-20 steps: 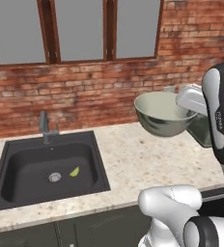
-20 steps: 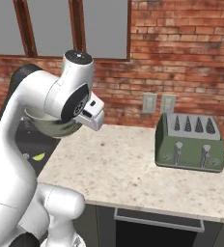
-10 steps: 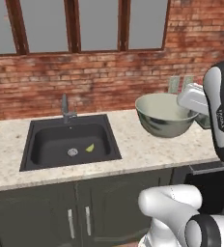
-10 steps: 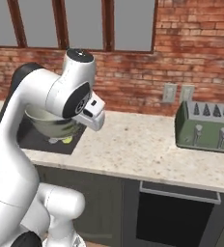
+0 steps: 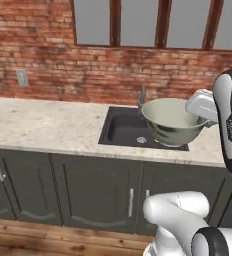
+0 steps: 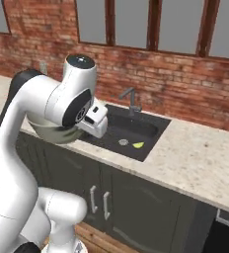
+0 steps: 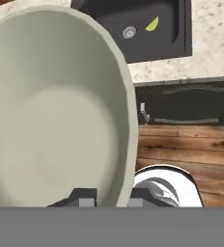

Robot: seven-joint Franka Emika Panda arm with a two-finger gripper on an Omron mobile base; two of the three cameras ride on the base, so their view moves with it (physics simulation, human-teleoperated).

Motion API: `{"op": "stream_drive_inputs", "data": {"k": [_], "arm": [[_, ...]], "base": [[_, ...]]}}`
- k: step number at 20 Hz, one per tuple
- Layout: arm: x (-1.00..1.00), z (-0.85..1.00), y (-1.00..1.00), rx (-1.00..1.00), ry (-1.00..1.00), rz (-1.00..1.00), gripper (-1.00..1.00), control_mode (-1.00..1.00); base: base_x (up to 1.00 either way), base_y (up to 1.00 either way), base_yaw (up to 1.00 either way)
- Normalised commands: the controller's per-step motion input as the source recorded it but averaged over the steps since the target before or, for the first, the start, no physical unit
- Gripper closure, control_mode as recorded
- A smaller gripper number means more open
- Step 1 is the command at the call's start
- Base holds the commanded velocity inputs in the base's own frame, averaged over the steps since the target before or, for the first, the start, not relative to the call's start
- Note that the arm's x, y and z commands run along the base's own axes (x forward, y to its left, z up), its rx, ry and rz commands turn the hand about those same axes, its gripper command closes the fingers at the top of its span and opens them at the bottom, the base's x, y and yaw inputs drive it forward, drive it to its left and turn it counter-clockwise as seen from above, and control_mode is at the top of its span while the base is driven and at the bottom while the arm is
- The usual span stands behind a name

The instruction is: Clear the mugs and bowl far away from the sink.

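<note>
a red brick wall (image 5: pixel 63 60) runs behind a pale speckled stone counter (image 5: pixel 43 127), with dark-framed windows (image 5: pixel 138 22) set high in it. dark green-grey cabinets (image 5: pixel 63 187) with slim silver handles stand below, on a wooden plank floor (image 5: pixel 33 240).

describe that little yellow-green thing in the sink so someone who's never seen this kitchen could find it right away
Start at the dark sink set in the counter below the brick wall. On its floor, beside the round silver drain, lies a small yellow-green wedge, the one bright spot in the basin.

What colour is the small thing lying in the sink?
Yellow-green scrap beside the drain, clearest in the hand view.
</note>
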Motion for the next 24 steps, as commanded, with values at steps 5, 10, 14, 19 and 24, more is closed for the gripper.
{"op": "stream_drive_inputs", "data": {"k": [5, 10, 14, 19, 24], "arm": [[0.00, 0.00, 0.00, 0.00, 0.00, 0.00, 1.00, 1.00], [0.00, 0.00, 0.00, 0.00, 0.00, 0.00, 1.00, 1.00], [0.00, 0.00, 0.00, 0.00, 0.00, 0.00, 1.00, 1.00], [0.00, 0.00, 0.00, 0.00, 0.00, 0.00, 1.00, 1.00], [0.00, 0.00, 0.00, 0.00, 0.00, 0.00, 1.00, 1.00]], "base": [[-0.17, 0.26, 0.64], [-0.16, 0.01, 0.66], [-0.20, 0.01, 0.64], [-0.14, 0.18, 0.56], [0.00, 0.40, 0.49]]}}
